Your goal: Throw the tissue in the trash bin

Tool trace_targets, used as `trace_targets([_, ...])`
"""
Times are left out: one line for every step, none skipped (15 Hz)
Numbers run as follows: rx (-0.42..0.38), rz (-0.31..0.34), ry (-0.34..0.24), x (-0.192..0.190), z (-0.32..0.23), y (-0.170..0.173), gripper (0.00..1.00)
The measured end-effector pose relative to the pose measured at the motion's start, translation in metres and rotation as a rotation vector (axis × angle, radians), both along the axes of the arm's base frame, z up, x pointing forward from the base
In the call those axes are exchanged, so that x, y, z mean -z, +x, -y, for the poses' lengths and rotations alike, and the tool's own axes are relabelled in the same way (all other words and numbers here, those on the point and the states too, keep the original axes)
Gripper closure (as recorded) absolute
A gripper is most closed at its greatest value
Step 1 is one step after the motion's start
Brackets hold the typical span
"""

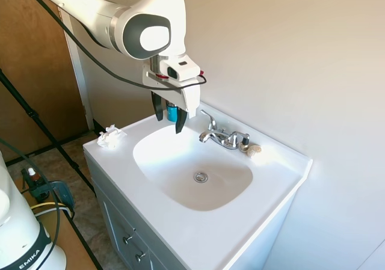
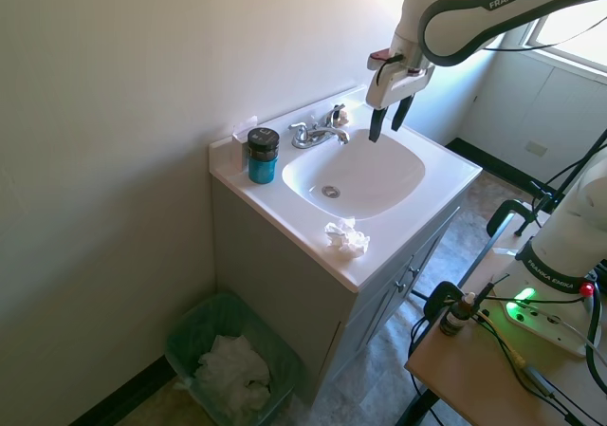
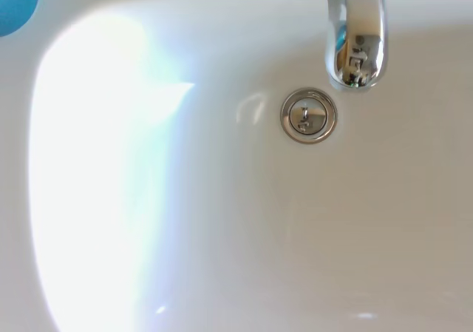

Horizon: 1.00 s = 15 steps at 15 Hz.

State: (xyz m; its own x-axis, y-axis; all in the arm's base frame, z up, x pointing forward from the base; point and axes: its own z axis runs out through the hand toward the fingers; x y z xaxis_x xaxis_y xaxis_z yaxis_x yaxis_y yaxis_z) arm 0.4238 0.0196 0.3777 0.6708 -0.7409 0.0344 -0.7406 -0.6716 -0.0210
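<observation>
bathrm | white vanity top [image 2: 446, 175] | tissue [image 2: 346, 237] front edge | jaws [image 2: 389, 122] released over basin

Glossy white sink [image 1: 264, 189], shiny chrome faucet [image 1: 219, 136], crumpled soft paper tissue [image 1: 110, 136], green plastic-lined trash bin [image 2: 194, 324]

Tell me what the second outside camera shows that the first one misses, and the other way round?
Only the second shows the green trash bin on the floor beside the cabinet, with white paper inside. Only the first shows the beige shell-like lump clearly, next to the faucet. Both show the tissue on the counter's front corner, the sink, the blue jar, and the open, empty hand above the basin.
</observation>
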Motion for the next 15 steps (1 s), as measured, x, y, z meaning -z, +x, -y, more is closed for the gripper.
trace_targets([0.0, -0.001, 0.0, 0.0, 0.0, 0.0, 0.0])
trace_targets([-0.009, -0.004, -0.001, 0.001, -0.004, 0.0, 0.0])
trace_targets([-0.035, -0.01, -0.001, 0.001, -0.016, -0.002, 0.0])
trace_targets([-0.069, -0.018, 0.001, 0.002, -0.037, -0.005, 0.0])
trace_targets([-0.106, -0.022, 0.002, 0.003, -0.065, -0.01, 0.0])
trace_targets([-0.134, -0.024, -0.001, 0.004, -0.091, -0.016, 0.0])
trace_targets([-0.155, -0.027, -0.008, 0.005, -0.114, -0.023, 0.0])
trace_targets([-0.172, -0.032, -0.017, 0.006, -0.133, -0.031, 0.0])
trace_targets([-0.184, -0.04, -0.025, 0.008, -0.148, -0.038, 0.0])
trace_targets([-0.191, -0.05, -0.031, 0.011, -0.16, -0.044, 0.0])
trace_targets([-0.198, -0.063, -0.038, 0.017, -0.173, -0.05, 0.0])
trace_targets([-0.205, -0.082, -0.044, 0.025, -0.184, -0.055, 0.0])
trace_targets([-0.21, -0.1, -0.046, 0.035, -0.194, -0.059, 0.0])
trace_targets([-0.215, -0.118, -0.045, 0.046, -0.2, -0.062, 0.0])
trace_targets([-0.219, -0.131, -0.042, 0.059, -0.206, -0.062, 0.0])
